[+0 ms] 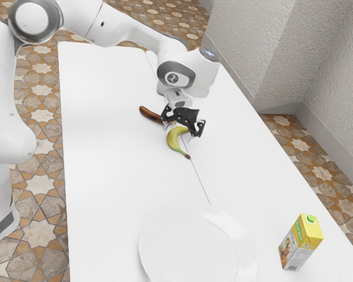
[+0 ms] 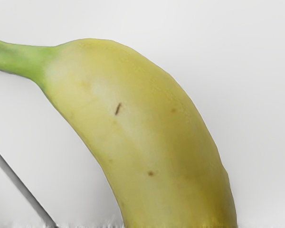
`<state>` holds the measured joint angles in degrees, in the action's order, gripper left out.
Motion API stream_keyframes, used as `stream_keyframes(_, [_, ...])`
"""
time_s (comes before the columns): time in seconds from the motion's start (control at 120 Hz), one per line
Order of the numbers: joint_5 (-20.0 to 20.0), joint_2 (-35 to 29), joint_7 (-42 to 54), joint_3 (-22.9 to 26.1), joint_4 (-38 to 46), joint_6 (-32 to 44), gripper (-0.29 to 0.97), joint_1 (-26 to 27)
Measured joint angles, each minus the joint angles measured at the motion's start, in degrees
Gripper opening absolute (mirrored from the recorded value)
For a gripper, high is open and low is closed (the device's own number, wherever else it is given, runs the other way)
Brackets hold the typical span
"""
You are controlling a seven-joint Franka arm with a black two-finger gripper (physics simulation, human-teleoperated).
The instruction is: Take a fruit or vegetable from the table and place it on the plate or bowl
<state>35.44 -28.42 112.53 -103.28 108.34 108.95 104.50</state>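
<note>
A yellow banana (image 1: 177, 140) with a green stem lies near the middle of the white table (image 1: 106, 147). My black gripper (image 1: 183, 123) is down over its upper end, fingers spread wide to either side of the fruit, open and not pressing it. In the wrist view the banana (image 2: 147, 147) sits just under my hand, its green stem (image 2: 16, 57) pointing away. A white plate (image 1: 188, 247) rests at the table's near end, well away from the gripper.
A reddish-brown elongated vegetable (image 1: 150, 113) lies just beside the gripper, toward the exterior view's left. A yellow juice carton (image 1: 300, 242) stands to the right of the plate. A thin seam (image 1: 200, 182) runs along the table.
</note>
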Motion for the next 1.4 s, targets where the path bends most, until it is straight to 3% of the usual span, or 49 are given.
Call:
stream_keyframes(0.217, [1.97,-1.01,-0.42,-1.12,-0.04,0.81,0.68,0.4])
stream_keyframes(0.433, [4.07,-1.39,-0.85,-1.55,0.02,1.21,0.8,1.22])
stream_keyframes(0.858, [4.47,-1.24,-1.43,-1.48,-0.08,0.78,0.78,0.97])
stream_keyframes(1.1, [4.35,-1.05,-1.51,-0.94,-0.47,0.3,0.48,0.87])
stream_keyframes(1.4, [4.28,-1.05,-1.6,-0.89,-0.58,-0.03,0.26,0.94])
